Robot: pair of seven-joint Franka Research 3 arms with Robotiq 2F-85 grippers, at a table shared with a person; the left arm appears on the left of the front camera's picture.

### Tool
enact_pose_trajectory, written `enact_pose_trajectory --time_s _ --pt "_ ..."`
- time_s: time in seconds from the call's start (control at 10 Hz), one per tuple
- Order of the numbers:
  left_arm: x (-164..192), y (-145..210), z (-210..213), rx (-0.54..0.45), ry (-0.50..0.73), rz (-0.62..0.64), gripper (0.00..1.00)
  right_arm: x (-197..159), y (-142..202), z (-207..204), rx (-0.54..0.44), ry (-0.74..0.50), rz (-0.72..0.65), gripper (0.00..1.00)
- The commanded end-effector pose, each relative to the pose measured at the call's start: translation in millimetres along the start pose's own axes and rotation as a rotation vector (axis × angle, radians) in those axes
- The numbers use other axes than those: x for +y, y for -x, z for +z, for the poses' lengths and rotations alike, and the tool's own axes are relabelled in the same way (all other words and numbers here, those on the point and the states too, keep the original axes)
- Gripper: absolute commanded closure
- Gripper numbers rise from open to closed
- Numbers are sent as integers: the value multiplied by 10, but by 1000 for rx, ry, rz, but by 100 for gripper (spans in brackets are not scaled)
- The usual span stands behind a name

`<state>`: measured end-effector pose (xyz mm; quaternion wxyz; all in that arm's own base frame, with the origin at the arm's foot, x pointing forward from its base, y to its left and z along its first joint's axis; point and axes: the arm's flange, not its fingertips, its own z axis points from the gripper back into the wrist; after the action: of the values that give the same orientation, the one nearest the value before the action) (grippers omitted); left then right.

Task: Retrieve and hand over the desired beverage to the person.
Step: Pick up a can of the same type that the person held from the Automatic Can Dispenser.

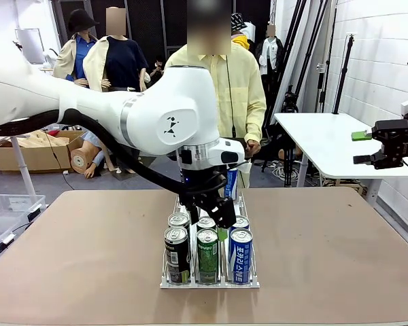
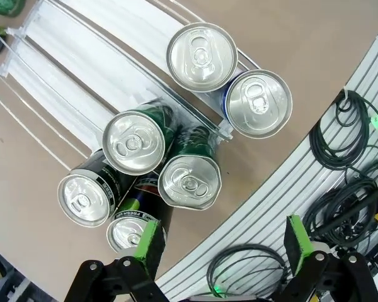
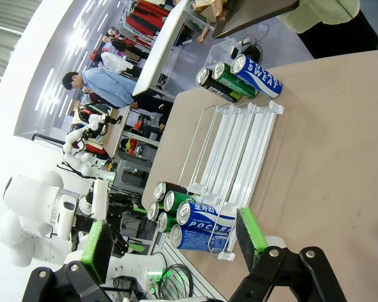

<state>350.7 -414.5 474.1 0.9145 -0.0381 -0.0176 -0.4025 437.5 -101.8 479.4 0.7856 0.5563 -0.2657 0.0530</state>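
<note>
Since the cans stand upright in the rack at the middle of the worktop, their long axes are met end-on by the left hand. It is hung just above the near cluster with its fingers pointed down.

From the left wrist, six lids are seen straight on. All of them lie ahead of the fingertips and off to one side of the gap, so no can is enclosed. That hand is spread to its full width and nothing is held.

The near cluster is packed in two rows of three, close together. It is judged that little room is left for a finger to be passed between neighbours, and that the outer cans are reached more easily than the middle ones. Which drink is wanted cannot be told.

A further blue can is seen at the far end of the rack, just behind the left hand and nearer the person, who is stood at the far side. The right hand is held raised well off to the right, beyond the worktop's edge, open and empty. The left hand is by far the nearer.
</note>
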Motion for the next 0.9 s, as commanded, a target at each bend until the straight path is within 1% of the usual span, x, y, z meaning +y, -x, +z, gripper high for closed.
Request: enact_pose_trajectory --time_s 0.0,0.2,0.4,0.5,0.6,0.8 --pt "-116 -111 -53 42 -23 73 0 13 -12 2 3 -10 -3 0" --pt "-164 -112 -122 63 -48 137 0 13 -12 2 3 -10 -3 0" --pt "-178 -60 -174 56 -73 205 0 13 -12 2 3 -10 -3 0" --pt "-179 -38 -197 52 -71 209 0 13 -12 2 3 -10 -3 0" --pt "-175 -4 -196 39 -98 245 0 13 -12 2 3 -10 -3 0" --pt "-155 17 -214 29 -96 259 0 13 -12 2 3 -10 -3 0"
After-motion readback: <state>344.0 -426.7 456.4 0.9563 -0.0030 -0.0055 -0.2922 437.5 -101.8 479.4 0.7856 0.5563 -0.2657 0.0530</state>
